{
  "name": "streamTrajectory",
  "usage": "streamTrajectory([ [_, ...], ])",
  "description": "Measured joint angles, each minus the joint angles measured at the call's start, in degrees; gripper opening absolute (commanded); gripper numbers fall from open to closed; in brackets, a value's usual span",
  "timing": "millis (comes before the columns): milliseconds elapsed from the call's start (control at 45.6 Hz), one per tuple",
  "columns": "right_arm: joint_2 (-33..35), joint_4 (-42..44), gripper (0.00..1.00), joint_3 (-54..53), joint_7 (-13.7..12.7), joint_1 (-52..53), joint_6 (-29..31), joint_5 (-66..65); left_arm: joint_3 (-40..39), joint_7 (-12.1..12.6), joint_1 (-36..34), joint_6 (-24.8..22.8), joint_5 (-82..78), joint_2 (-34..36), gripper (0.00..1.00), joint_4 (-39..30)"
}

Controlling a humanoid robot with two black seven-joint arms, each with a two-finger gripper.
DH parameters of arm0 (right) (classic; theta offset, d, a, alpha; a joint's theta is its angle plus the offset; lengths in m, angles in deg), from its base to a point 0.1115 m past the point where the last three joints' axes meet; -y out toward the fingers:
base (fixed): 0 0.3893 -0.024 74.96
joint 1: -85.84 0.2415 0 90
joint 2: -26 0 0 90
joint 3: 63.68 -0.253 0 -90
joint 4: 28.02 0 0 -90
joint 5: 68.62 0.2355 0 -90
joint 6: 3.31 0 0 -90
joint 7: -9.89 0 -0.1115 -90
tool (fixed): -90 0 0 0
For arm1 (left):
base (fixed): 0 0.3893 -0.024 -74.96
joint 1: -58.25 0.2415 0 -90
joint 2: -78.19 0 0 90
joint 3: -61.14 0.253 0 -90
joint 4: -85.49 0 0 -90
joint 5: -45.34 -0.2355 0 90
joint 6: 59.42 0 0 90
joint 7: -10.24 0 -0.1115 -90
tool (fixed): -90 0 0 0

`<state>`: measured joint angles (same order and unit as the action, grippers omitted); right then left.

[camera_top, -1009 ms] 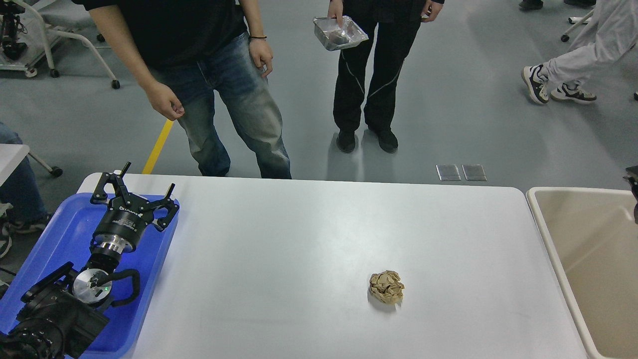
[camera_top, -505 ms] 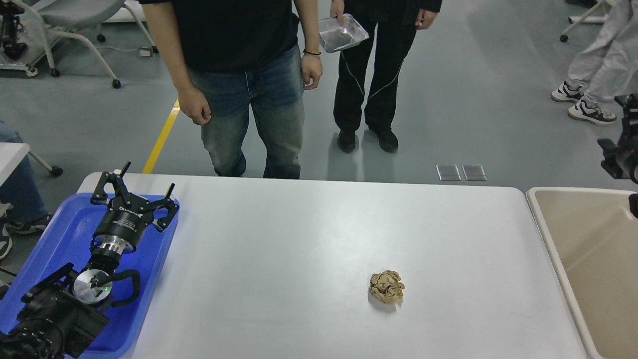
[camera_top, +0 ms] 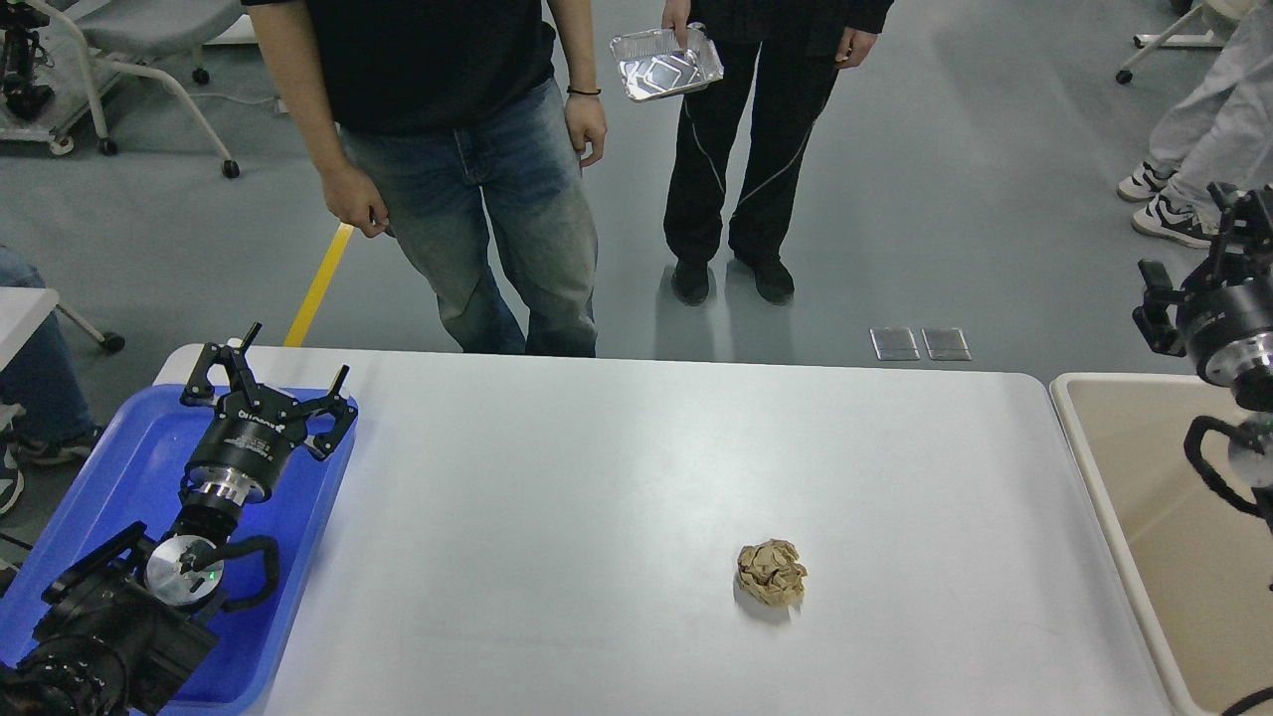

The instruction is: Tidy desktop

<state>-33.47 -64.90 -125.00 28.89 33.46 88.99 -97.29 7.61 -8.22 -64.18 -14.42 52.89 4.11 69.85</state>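
The white desktop (camera_top: 597, 467) fills the middle of the head view. A crumpled brown paper ball (camera_top: 772, 573) lies on it, right of centre and toward the near edge. My left gripper (camera_top: 281, 363) is open and empty above the far end of the blue tray (camera_top: 109, 447), far left of the ball. My right gripper (camera_top: 1190, 249) is at the right edge, raised above the far end of the beige bin (camera_top: 1084, 447), its fingers spread apart and empty, far from the ball.
Two people stand just beyond the table's far edge; one holds a foil tray (camera_top: 664, 62). Another person's legs (camera_top: 1183, 149) are at the far right. A wheeled chair (camera_top: 149, 60) stands at the back left.
My right arm has risen into view at the right edge over the bin. The man in jeans has shifted along the far edge. My left arm and the paper ball have not moved.
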Motion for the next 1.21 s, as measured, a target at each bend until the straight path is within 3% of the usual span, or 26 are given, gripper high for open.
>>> streamTrajectory([
  [527,-11.0,-5.6,1.0,-12.1,0.8,-10.0,2.8,0.4,0.0,0.0,0.0,0.0,0.0,0.0,1.0,0.0],
  [922,-16.2,-6.1,1.0,-13.2,5.2,-14.0,4.1,0.4,0.0,0.0,0.0,0.0,0.0,0.0,1.0,0.0],
  [1207,-17.2,-6.2,1.0,-12.8,6.3,-15.5,4.3,0.5,0.0,0.0,0.0,0.0,0.0,0.0,1.0,0.0],
])
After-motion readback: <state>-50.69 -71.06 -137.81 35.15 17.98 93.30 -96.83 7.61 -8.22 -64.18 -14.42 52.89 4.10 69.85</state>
